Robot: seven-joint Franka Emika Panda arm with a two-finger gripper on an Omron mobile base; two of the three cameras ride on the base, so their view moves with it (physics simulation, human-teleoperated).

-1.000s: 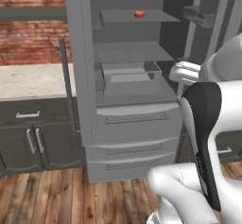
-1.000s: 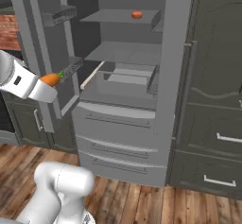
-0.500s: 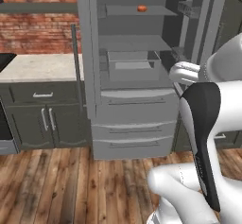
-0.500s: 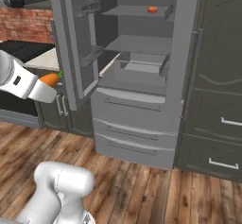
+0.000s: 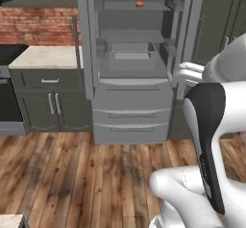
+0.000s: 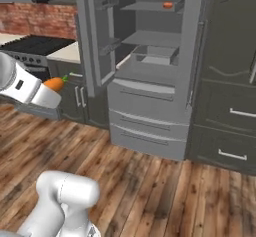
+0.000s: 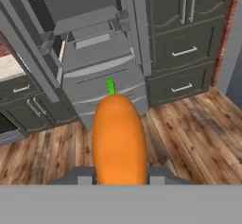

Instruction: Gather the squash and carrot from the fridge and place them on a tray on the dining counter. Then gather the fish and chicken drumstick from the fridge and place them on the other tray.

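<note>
Carrot (image 7: 119,140) clamped in gripper (image 7: 118,179), lower centre of hand view.
Fridge (image 5: 132,73) stands open, upper centre of left base view; small orange-red item (image 5: 140,4) on its top shelf.

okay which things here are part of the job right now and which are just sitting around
Part of the job:
- carrot, held in the gripper
- fridge, doors open

Just there:
- small red item on the upper fridge shelf
- stove
- dark cabinets
</note>
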